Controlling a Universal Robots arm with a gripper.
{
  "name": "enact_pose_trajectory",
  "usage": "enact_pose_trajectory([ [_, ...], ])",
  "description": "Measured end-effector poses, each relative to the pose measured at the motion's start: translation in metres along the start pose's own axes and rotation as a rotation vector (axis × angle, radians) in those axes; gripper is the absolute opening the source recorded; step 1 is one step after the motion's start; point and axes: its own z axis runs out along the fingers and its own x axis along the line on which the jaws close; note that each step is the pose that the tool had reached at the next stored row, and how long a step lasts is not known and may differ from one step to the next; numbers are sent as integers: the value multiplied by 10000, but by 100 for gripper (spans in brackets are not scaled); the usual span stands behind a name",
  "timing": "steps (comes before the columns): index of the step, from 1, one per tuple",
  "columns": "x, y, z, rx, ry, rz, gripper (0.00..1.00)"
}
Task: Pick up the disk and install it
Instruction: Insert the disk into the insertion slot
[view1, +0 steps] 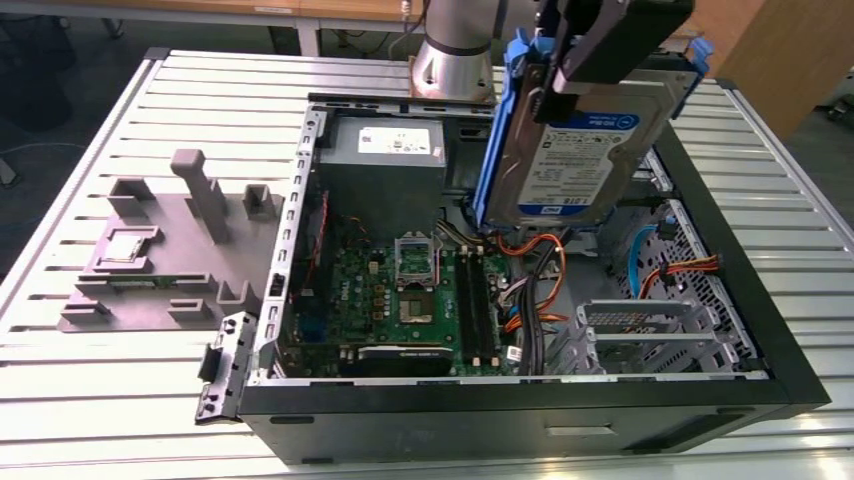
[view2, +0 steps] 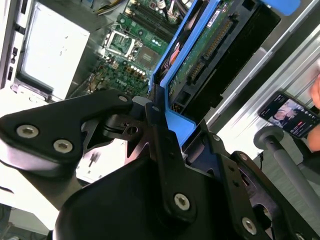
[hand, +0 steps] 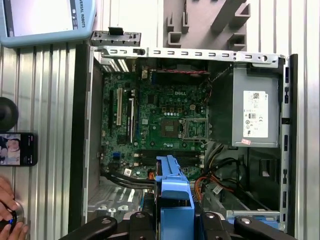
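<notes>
Gripper (view1: 577, 62) is clamped on the disk (view1: 567, 160) by its blue carrier (view1: 505, 130), above the open computer case (view1: 534, 405). Disk is judged rigid, dense and shock-sensitive; the carrier edges suit gripping.

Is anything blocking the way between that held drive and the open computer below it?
The case is open on top. Loose orange cables lie just below the disk that the gripper grips; they may interfere.
</notes>
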Motion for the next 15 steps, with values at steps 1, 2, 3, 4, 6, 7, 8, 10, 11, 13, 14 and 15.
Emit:
enact_pose_trajectory([
  [1,5,-25,2,1,-1,0,36],
  [2,8,-55,4,1,-2,1,36],
  [3,10,-86,4,0,2,1,36],
  [4,16,-109,6,0,0,1,36],
  [6,41,-129,12,0,0,1,36],
  [7,62,-132,14,0,0,1,36],
  [8,86,-133,17,1,-1,1,36],
  [10,140,-133,21,0,1,2,36],
  [11,166,-133,24,0,0,2,36],
  [13,217,-133,28,0,0,2,36],
  [14,241,-134,30,0,-1,2,36],
  [15,258,-134,31,0,-1,1,36],
])
